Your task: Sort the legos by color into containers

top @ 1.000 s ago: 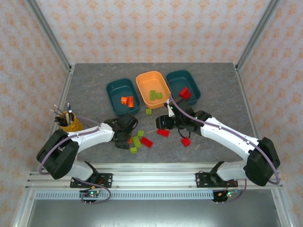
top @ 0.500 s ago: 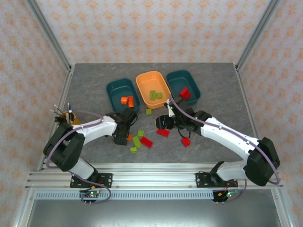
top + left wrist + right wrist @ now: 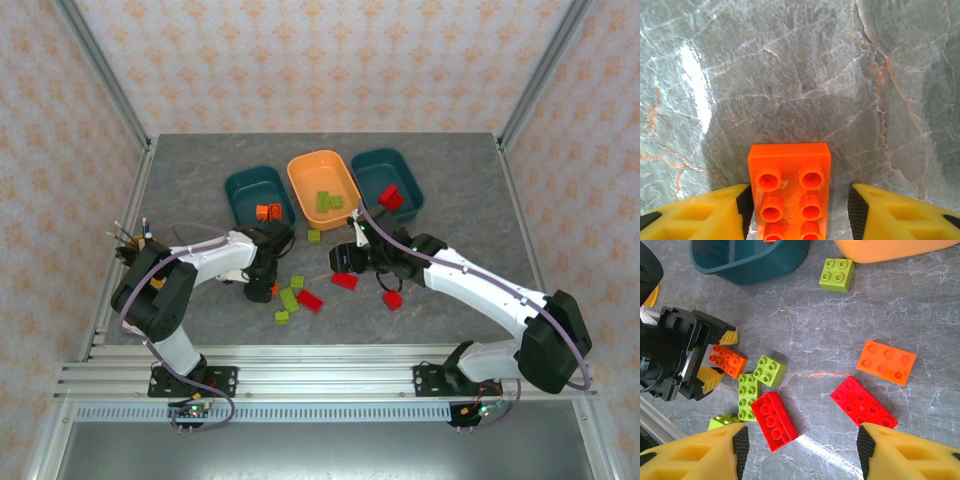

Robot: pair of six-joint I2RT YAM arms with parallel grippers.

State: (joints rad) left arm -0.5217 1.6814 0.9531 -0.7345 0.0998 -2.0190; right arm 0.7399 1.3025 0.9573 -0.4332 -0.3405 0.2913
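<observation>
Orange brick (image 3: 790, 167) is straddled by the spread left gripper (image 3: 799, 202); right gripper (image 3: 801, 436), at its 3 o'clock, is spread, empty.

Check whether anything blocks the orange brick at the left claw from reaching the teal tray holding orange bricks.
Nothing visible does. The orange brick sits inside the open left claw, with bare table between it and that teal tray.

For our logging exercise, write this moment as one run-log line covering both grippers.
left gripper: open, straddling orange brick on table | right gripper: open, empty, above loose red brick | sorting: unfinished
</observation>
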